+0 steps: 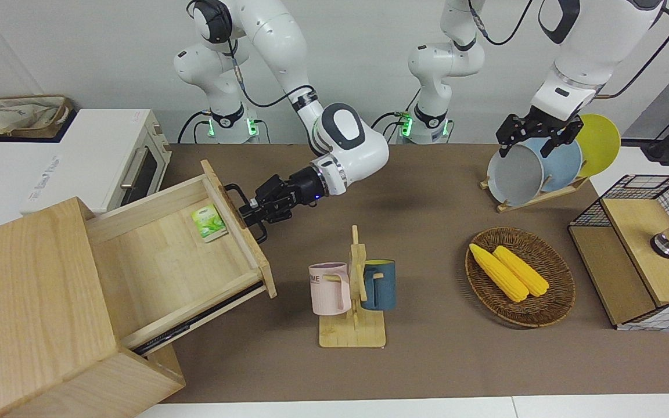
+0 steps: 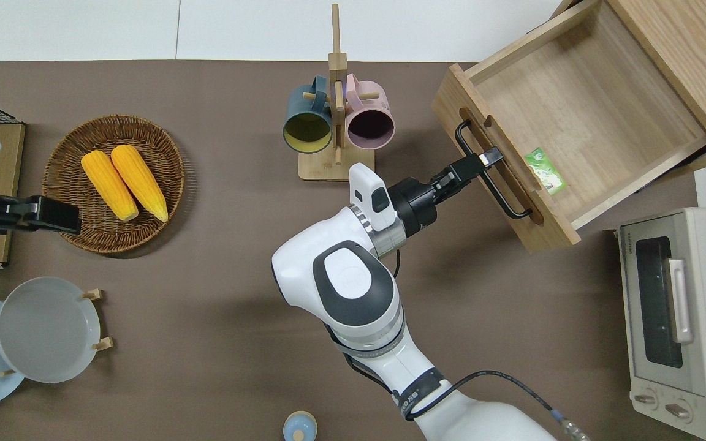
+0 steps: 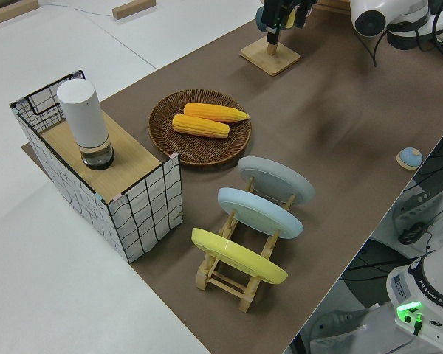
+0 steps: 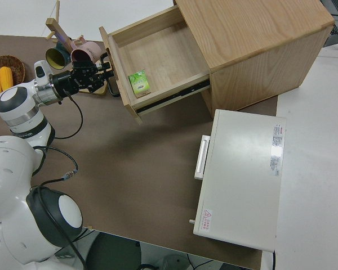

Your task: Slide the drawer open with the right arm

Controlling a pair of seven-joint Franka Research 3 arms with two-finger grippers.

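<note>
The drawer stands pulled far out of the big pale-wood box, toward the middle of the table. A small green packet lies inside it against the front panel. My right gripper reaches level across the table and is opening around the black bar handle, about a third of the way along the bar from the end farther from the robots. The left arm with its gripper is parked.
A wooden mug rack with a pink and a blue mug stands close to the drawer front, farther from the robots than my right gripper. A white toaster oven sits beside the box. A basket of corn, a plate rack and a wire-mesh box fill the left arm's end.
</note>
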